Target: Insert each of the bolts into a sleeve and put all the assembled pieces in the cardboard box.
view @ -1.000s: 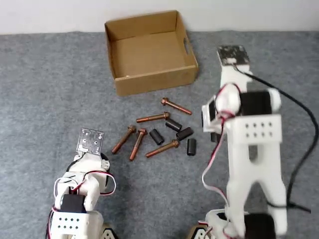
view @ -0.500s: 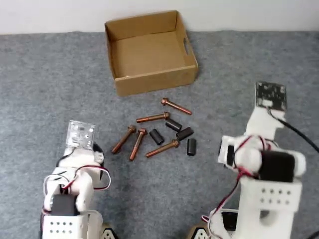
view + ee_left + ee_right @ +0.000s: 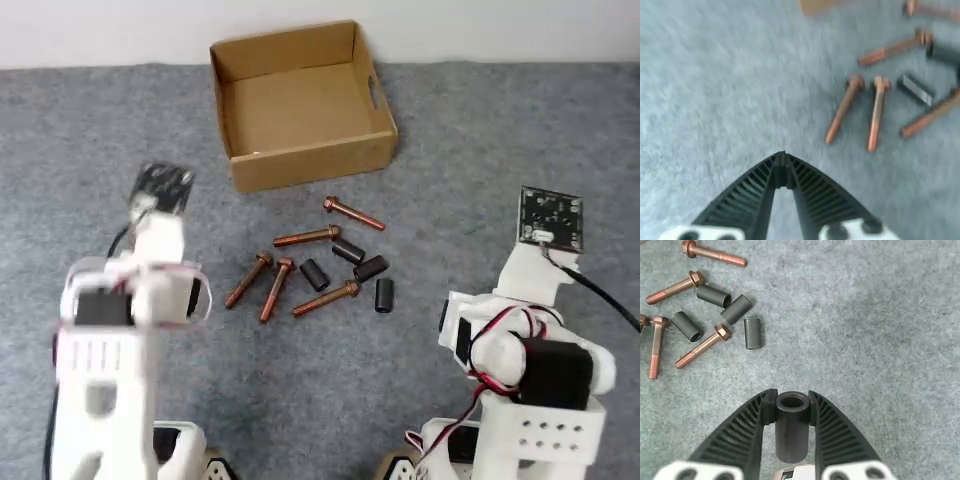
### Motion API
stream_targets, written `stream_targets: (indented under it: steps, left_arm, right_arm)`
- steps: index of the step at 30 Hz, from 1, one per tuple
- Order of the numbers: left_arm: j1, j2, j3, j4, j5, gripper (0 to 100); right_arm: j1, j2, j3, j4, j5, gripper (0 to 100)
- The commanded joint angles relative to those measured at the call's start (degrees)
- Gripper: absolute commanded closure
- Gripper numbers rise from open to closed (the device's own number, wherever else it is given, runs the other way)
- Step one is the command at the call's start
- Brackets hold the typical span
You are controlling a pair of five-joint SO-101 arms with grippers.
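Fingers on R (image 3: 740, 435) grip sleeve (image 3: 791, 430), arm drawn back; L arm (image 3: 130, 300) lifted

We see the cardboard box (image 3: 300, 160) at the far middle of the surface (image 3: 500, 130). Nearer than it, five bolts (image 3: 306, 237) and four sleeves (image 3: 314, 275) lie in one cluster, bolts mostly left, sleeves mostly right. We find the left tool (image 3: 781, 162) left of this cluster and the right tool (image 3: 791, 400) to its right, with a fifth sleeve (image 3: 791, 432) between its fingers.
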Motion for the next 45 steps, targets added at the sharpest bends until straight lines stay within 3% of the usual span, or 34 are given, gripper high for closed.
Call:
stream_targets:
  steps: [1, 4, 8, 16, 29, 40, 45]
  left_arm:
    - [1.41, 17.49, -14.11, 7.12, -11.96, 99]
    - [1.76, 26.99, -21.32, 9.41, -16.79, 99]
    - [2.73, 35.08, -28.09, 10.02, -16.79, 98]
    - [8.18, 45.98, -33.71, 14.07, -16.79, 79]
    - [8.26, 62.68, -45.14, 6.77, -11.87, 79]
    - [8.35, 78.07, -57.89, 6.77, -11.6, 79]
    - [8.79, 84.4, -62.64, 7.21, -11.52, 87]
  right_arm:
    - [0.4, -0.84, -0.26, 2.33, 0.62, 99.1]
    - [0.4, -1.71, -0.26, 2.33, 0.44, 99.1]
    - [0.4, -3.56, -0.26, 2.33, 0.35, 99.1]
    - [0.4, -6.9, -0.18, 2.33, 0.35, 99.1]
    - [0.4, -7.25, -0.18, 2.33, 0.62, 99.1]
    - [0.4, -6.73, -0.18, 2.24, 0.62, 99.1]
    - [0.4, -6.73, -0.18, 2.24, 0.7, 99.1]
